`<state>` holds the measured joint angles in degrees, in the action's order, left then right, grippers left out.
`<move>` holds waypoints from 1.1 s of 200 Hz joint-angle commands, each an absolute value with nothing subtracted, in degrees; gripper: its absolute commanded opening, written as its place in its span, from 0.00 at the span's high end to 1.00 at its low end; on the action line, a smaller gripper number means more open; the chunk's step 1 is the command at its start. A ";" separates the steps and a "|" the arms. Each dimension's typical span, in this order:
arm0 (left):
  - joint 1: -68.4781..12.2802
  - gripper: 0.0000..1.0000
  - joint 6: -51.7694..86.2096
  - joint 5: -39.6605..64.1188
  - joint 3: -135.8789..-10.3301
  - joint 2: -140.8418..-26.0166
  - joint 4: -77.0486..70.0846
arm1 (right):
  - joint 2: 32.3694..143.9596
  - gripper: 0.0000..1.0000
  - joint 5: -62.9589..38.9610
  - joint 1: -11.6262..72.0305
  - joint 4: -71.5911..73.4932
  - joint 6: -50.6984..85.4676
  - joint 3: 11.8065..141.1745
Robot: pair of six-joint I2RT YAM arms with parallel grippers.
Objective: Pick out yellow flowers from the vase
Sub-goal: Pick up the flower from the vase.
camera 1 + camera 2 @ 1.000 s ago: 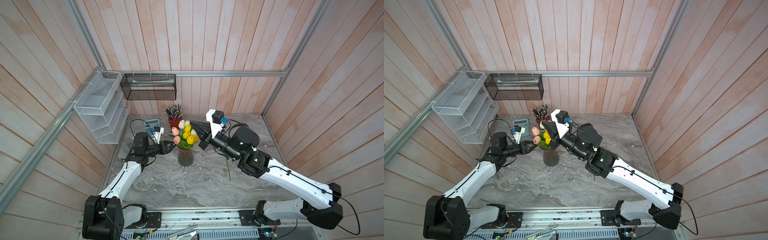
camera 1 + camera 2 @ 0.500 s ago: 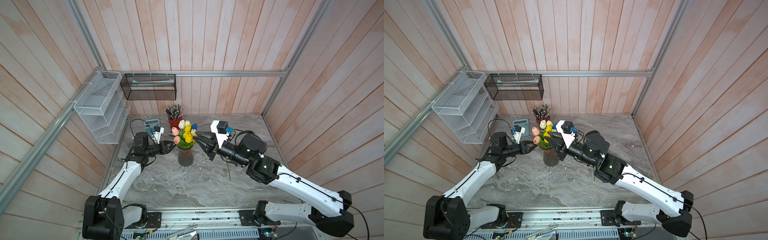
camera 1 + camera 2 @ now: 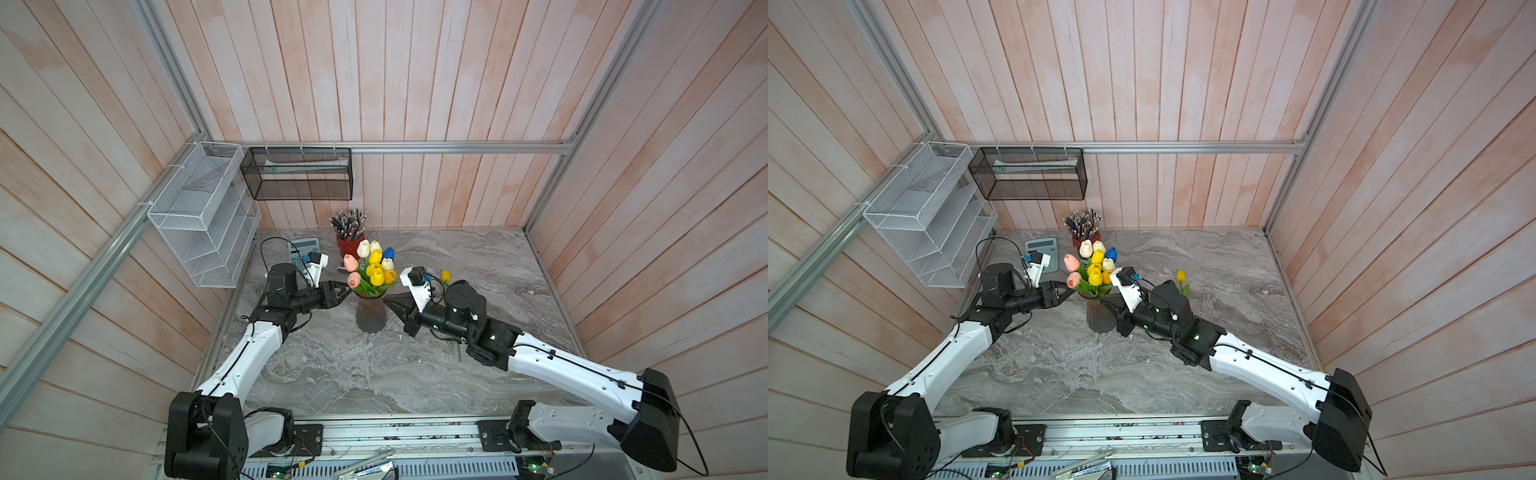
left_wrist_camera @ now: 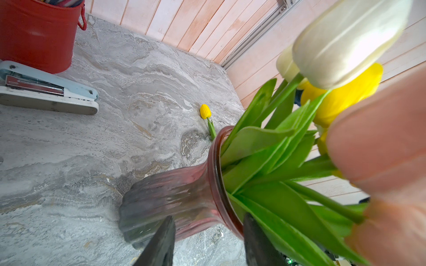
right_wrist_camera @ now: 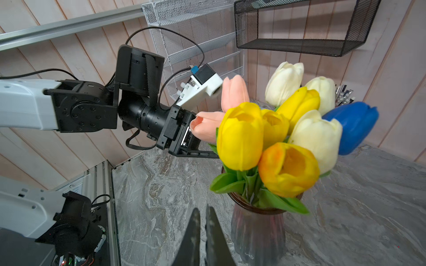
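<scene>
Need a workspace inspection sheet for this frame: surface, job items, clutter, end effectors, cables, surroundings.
Surface: grey marbled tabletop; damage: nothing seen.
Job's things: vase upright mid-table; four yellow flowers in it; one yellow tulip lying on the table by the right arm.
Clutter: white tulips, pink tulips and blue tulip in the vase; red pencil cup, calculator, stapler toward the back wall.
End effectors: left end effector part open, empty, beside the vase rim; right end effector shut, empty, beside the vase.
Cables: black cable loop at the left wrist camera; snags: nothing seen.
Surroundings: wood-slat walls, white wire rack, black mesh shelf.
</scene>
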<state>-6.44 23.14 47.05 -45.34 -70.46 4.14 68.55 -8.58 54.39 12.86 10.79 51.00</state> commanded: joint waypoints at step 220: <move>-6.67 0.52 21.36 45.35 -47.02 -70.93 6.50 | 81.41 0.82 -3.69 52.47 34.10 6.54 51.71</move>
<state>-6.44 22.85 46.41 -45.54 -70.46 4.32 80.18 -5.06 52.77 30.94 8.32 50.65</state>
